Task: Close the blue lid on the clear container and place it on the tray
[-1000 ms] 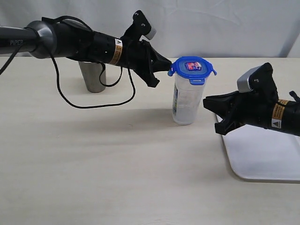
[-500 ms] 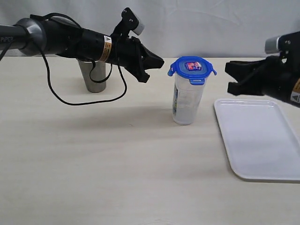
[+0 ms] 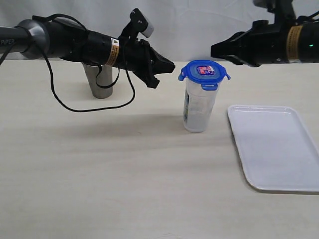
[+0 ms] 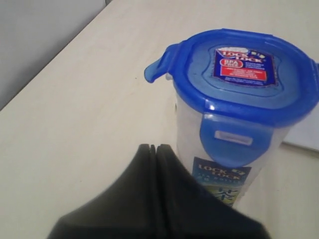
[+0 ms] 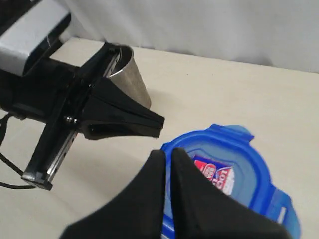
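Observation:
The clear container (image 3: 198, 107) stands upright on the table with the blue lid (image 3: 204, 70) on its rim. The lid's near flap (image 4: 225, 140) is folded down, and its two side flaps stick out. My left gripper (image 3: 171, 64) is shut, level with the lid and a little to its left, touching nothing. My right gripper (image 3: 213, 50) is shut and empty, hovering just above the lid's right side. In the right wrist view its tips (image 5: 167, 152) hang over the lid (image 5: 227, 169). The white tray (image 3: 276, 147) lies right of the container.
A tapered steel cup (image 3: 99, 82) stands at the back left, behind my left arm. A black cable (image 3: 94, 110) loops down from that arm above the table. A pale wall lies close behind the table.
My right arm has risen from low beside the tray to above the lid's right side. My left gripper drew back slightly left from the lid, then stayed still.

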You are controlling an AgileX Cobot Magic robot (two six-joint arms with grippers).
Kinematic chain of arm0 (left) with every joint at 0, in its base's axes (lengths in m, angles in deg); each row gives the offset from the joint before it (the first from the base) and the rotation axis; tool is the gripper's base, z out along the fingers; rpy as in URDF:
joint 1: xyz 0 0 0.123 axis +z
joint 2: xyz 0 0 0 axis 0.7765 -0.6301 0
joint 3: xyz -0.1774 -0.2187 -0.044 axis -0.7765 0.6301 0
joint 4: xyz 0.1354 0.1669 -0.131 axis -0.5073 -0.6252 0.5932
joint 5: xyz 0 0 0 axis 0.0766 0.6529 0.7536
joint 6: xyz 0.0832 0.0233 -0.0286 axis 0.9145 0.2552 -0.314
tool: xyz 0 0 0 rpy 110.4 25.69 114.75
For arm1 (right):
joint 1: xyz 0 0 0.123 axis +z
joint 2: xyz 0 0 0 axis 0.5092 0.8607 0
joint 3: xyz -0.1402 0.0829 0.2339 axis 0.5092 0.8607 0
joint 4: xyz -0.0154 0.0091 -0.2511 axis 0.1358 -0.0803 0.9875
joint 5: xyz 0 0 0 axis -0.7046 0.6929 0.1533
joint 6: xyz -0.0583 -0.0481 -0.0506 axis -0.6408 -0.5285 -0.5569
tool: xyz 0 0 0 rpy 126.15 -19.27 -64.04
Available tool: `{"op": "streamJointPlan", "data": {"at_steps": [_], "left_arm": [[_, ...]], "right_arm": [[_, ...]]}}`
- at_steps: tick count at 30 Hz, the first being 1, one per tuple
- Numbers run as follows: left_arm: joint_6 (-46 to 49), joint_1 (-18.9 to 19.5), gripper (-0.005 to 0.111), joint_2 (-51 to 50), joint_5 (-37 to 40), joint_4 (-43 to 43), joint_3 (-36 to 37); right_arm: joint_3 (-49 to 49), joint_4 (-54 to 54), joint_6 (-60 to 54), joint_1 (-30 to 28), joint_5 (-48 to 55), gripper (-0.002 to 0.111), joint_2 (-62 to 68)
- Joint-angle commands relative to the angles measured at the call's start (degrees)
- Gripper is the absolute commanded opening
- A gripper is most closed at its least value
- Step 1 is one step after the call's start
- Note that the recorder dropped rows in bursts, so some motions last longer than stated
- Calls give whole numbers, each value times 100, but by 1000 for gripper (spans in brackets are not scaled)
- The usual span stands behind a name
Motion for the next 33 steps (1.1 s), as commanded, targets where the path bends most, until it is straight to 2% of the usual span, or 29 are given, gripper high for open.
{"op": "streamJointPlan", "data": {"at_steps": [1, 6, 16, 22, 25, 27, 29, 30, 32, 33], "left_arm": [[-70, 4, 0, 48, -74, 7, -48], [-70, 4, 0, 48, -86, 7, -48], [-12, 4, 0, 48, -101, 7, -48], [-291, 271, 0, 108, -258, 7, -21], [-196, 374, 0, 234, -270, 7, 248], [470, 347, 0, 416, -19, 7, 814], [1205, 311, 0, 493, 302, 556, 1166], [1705, 302, 0, 524, 436, 1093, 1366], [2665, 220, 0, 587, 811, 2427, 1728], [3430, 148, 0, 628, 1121, 3383, 1945]], "right_arm": [[-38, 94, 81, 288, 565, 4, 273], [-38, 94, 130, 288, 784, 4, 504], [-38, 94, 83, 288, 524, 4, 863], [-38, 94, 59, 288, 524, 4, 837], [-38, 94, 37, 288, 524, 4, 837], [-38, 94, -47, 276, 524, 4, 837], [-38, 94, -72, 276, 537, 4, 837], [-38, 94, -72, 276, 537, 4, 837], [-38, 94, -98, 276, 546, 4, 837], [-38, 94, -98, 276, 546, 4, 837]]}}
